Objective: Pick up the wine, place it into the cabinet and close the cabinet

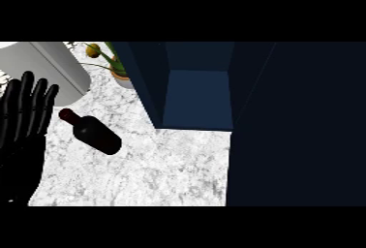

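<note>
A dark wine bottle [93, 132] lies on its side on the white marble counter [157, 169], neck pointing to the upper left. My left hand [27, 109] shows at the view's left edge, resting open with fingers straight up, just left of the bottle's neck and apart from it. The dark blue cabinet [199, 97] stands open to the right of the bottle, its inside bare. Its door [300, 126] fills the right side of the view. My right hand does not show.
A large grey rounded container [53, 68] stands at the back left, behind my left hand. A potted plant with yellow flowers [107, 60] sits between it and the cabinet's left wall.
</note>
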`<state>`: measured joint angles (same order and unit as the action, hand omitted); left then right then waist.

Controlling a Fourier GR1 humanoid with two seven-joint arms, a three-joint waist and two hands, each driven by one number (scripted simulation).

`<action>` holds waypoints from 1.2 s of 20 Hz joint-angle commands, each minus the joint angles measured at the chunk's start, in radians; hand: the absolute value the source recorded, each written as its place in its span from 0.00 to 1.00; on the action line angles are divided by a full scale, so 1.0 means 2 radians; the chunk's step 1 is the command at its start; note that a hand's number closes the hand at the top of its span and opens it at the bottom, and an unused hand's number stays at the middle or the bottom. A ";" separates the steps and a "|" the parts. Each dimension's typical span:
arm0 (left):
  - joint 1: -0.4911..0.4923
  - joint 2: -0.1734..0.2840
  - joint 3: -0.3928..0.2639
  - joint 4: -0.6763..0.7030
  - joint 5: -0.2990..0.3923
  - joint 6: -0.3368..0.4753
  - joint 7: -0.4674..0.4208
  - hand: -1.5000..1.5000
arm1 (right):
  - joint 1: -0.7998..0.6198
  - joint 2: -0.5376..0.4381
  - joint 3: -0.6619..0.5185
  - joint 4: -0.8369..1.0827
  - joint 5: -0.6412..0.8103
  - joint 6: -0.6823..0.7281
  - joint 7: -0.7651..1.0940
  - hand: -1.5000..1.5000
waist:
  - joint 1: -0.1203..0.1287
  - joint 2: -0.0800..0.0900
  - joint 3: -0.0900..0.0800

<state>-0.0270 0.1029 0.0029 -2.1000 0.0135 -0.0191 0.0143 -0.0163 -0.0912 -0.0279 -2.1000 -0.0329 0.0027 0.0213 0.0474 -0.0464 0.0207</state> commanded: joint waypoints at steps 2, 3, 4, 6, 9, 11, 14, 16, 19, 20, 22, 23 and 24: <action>-0.035 0.029 0.053 0.012 0.034 -0.020 -0.015 0.00 | 0.000 0.014 0.018 -0.022 0.013 -0.010 0.000 0.00 | -0.024 0.023 -0.011; -0.007 0.047 0.082 0.053 0.082 -0.064 -0.068 0.00 | 0.051 0.011 0.019 -0.043 0.013 0.001 -0.012 0.00 | -0.028 0.023 -0.011; -0.020 0.056 0.090 0.045 0.105 -0.078 -0.054 0.00 | 0.049 0.022 0.044 -0.058 0.045 -0.018 0.005 0.00 | -0.026 0.023 -0.011; -0.034 0.099 0.140 0.084 0.176 -0.133 -0.062 0.00 | 0.070 0.009 0.024 -0.068 0.036 -0.011 0.011 0.00 | -0.029 0.023 -0.011; -0.019 0.071 0.091 0.069 0.230 -0.122 0.053 0.00 | 0.094 0.017 0.090 -0.111 -0.039 0.034 0.084 0.00 | -0.029 0.019 -0.011; -0.014 0.087 0.116 0.046 0.278 -0.126 0.084 0.00 | 0.102 0.021 0.095 -0.144 -0.034 0.017 0.117 0.00 | -0.024 0.020 -0.011; -0.029 0.119 0.141 0.036 0.321 -0.119 0.134 0.00 | 0.134 0.021 0.121 -0.183 -0.027 0.019 0.128 0.00 | -0.025 0.021 -0.010; -0.046 0.128 0.156 0.035 0.347 -0.108 0.147 0.00 | 0.102 0.025 0.143 -0.244 -0.004 -0.016 0.213 0.00 | -0.025 0.021 -0.011; -0.055 0.136 0.160 0.012 0.358 -0.089 0.180 0.00 | 0.118 0.039 0.184 -0.212 0.037 -0.012 0.171 0.00 | -0.024 0.022 -0.010; -0.047 0.147 0.179 0.000 0.375 -0.087 0.189 0.00 | 0.068 0.040 0.192 -0.238 0.055 -0.035 0.232 0.00 | -0.021 0.022 -0.011; -0.060 0.121 0.143 -0.009 0.335 -0.048 0.195 0.00 | 0.068 0.041 0.200 -0.246 0.052 -0.040 0.249 0.00 | -0.024 0.022 -0.011; -0.033 0.138 0.177 -0.027 0.374 -0.072 0.207 0.00 | 0.069 0.040 0.212 -0.238 0.069 -0.041 0.241 0.00 | -0.022 0.022 -0.011; -0.024 0.132 0.173 -0.040 0.367 -0.068 0.206 0.00 | 0.110 0.032 0.226 -0.274 0.067 -0.039 0.241 0.00 | -0.024 0.021 -0.011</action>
<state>-0.1060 0.3617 0.3268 -2.1167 0.7156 -0.1744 0.3797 0.1532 -0.0195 0.3443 -2.4858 0.0051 -0.0507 0.4146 0.0000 -0.0031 -0.0003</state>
